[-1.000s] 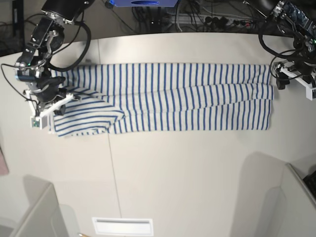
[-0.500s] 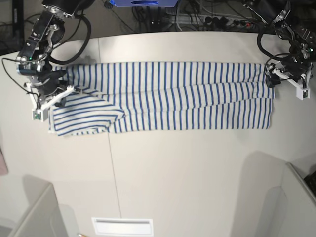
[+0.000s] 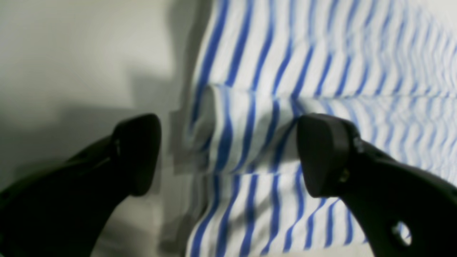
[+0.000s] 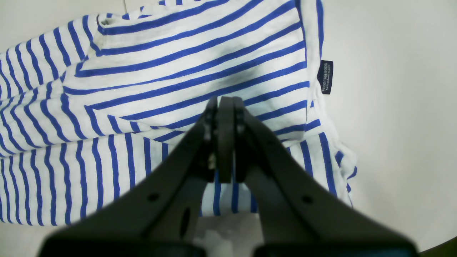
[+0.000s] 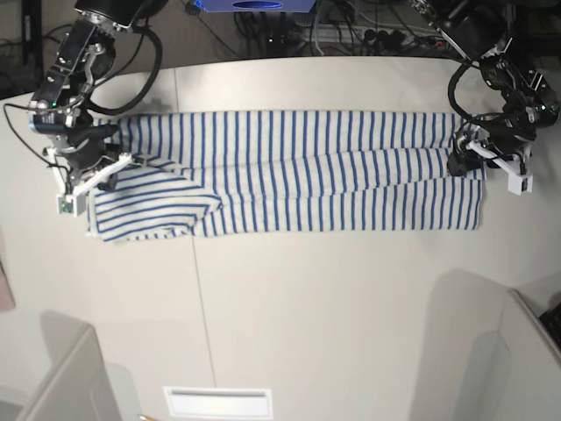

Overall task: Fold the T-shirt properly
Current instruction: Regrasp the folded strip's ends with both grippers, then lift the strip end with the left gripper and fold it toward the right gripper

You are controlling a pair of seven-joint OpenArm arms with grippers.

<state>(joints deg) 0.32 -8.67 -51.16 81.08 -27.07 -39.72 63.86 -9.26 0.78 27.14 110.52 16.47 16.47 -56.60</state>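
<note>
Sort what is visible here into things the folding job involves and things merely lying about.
Belongs to the job:
- white cloth T-shirt with thin blue stripes
- left gripper, open over the shirt's edge
- right gripper, shut above the sleeve end

Just lying about:
- tangled dark cables behind the table
- white slotted plate

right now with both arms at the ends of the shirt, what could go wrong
1. The left gripper is open astride the shirt edge, one finger over bare table; closing may catch only one layer or miss.
2. The right gripper is shut and empty above the cloth; lowered like that, it could push the sleeve end crooked.
</note>
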